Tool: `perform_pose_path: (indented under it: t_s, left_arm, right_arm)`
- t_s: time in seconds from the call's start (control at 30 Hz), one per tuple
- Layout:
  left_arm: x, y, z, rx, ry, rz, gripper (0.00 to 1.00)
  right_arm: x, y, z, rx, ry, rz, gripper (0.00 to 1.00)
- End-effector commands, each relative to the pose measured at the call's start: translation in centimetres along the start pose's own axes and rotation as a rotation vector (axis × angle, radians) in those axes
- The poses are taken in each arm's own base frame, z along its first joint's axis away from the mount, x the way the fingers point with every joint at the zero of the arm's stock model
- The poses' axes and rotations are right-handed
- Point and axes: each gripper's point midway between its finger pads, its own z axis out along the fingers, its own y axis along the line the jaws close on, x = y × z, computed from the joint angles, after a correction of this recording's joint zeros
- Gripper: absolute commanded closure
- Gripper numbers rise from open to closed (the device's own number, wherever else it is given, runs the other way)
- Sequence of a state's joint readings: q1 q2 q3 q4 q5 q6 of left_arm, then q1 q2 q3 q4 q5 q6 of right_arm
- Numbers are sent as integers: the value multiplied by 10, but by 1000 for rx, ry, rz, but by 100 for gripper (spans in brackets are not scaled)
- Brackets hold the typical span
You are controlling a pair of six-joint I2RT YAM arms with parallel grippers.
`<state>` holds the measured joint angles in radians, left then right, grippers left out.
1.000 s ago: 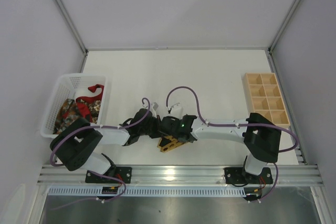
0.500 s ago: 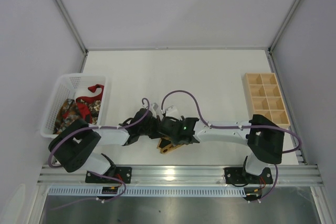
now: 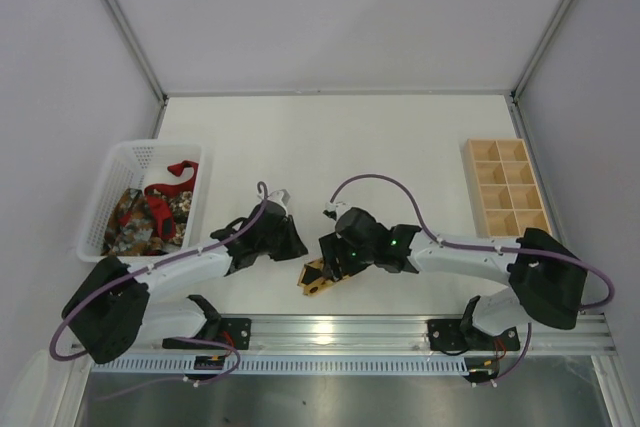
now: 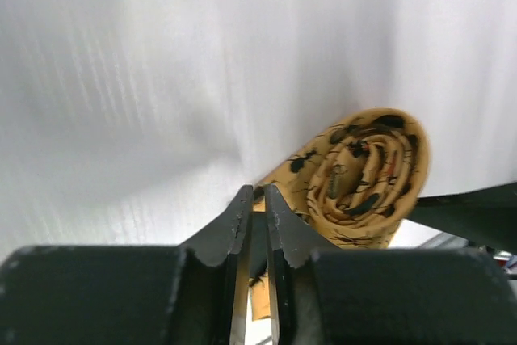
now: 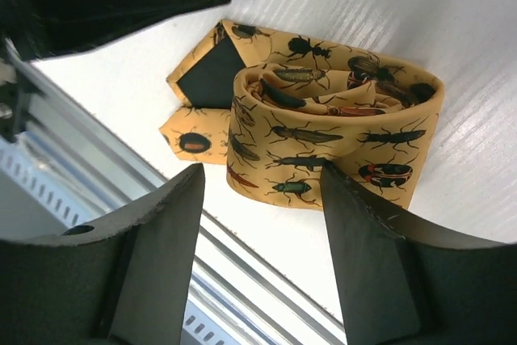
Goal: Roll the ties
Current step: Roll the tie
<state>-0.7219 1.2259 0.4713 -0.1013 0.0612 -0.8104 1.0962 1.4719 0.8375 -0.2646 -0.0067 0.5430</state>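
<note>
Right pincer [image 5: 260,179]: wide open and holding nothing. Its two dark fingers [image 5: 161,240] stand one past the end of the roll and one in front of its middle and do not touch it.
Left pincer [image 4: 257,199]: almost closed, with only a thin slit between the tips. Nothing seems to be in the slit, but it is dark there, so it is hard to be sure.
Yellow tie [image 5: 339,131]: rolled into a fat coil with little bugs printed on it. Its pointed end lies flat beside the coil, with the dark back side showing.
Where the roll is: on the white table [image 3: 350,137], near the front edge, just under the right pincer. The left pincer is close by on the left, apart from it.
Basket [image 3: 125,162]: white, at the left side of the table.
In the basket: the red tie [image 3: 178,172] and the dark patterned tie [image 3: 128,212], both loose and not rolled.
Wooden box [image 3: 508,192]: at the right side, split into small squares, well apart from the roll.
</note>
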Motion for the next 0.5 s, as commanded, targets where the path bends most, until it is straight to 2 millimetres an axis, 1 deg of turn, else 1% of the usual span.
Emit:
perform_pose_path:
  t_s: [0.0, 0.07, 0.1, 0.13, 0.17, 0.2, 0.23, 0.27, 0.3, 0.33, 0.37, 0.4, 0.43, 0.47]
  left_arm:
    - [-16, -19, -20, 42, -33, 53, 85]
    - [-19, -38, -26, 133, -39, 68, 87]
    - [-15, -50, -30, 196, -13, 63, 87]
    - [-19, -63, -35, 252, -34, 66, 88]
    - [-17, -71, -38, 285, -28, 64, 89]
    - [-18, -76, -41, 306, -31, 68, 89]
    - [-17, -80, -42, 319, -23, 71, 89]
    - [-17, -88, -45, 334, -17, 74, 89]
    - [-14, -92, -45, 352, 6, 75, 89]
    - [-14, -96, -45, 367, 7, 71, 89]
    - [-13, -104, -47, 393, 5, 65, 89]
    - [-11, -107, -46, 400, 16, 63, 89]
    - [-12, -113, -46, 422, 10, 63, 89]
    - [-10, -119, -45, 442, 20, 59, 89]
  right_arm:
    - [-22, 18, -24, -167, -86, 36, 35]
    - [-31, 16, -36, -194, -115, 62, 34]
    - [-40, 4, -42, -176, -132, 96, 33]
    - [-46, 4, -53, -196, -153, 103, 30]
    - [-46, -3, -58, -188, -150, 115, 29]
    - [-53, -16, -61, -174, -168, 148, 25]
    - [-55, -21, -68, -190, -170, 161, 24]
    - [-48, -34, -67, -170, -151, 176, 22]
    - [-52, -48, -71, -167, -166, 212, 17]
    - [-49, -55, -70, -176, -156, 225, 14]
    - [-42, -62, -65, -200, -143, 224, 11]
    - [-40, -66, -64, -230, -138, 229, 9]
    - [-37, -67, -64, -294, -121, 242, 9]
    - [-32, -72, -57, -308, -100, 251, 8]
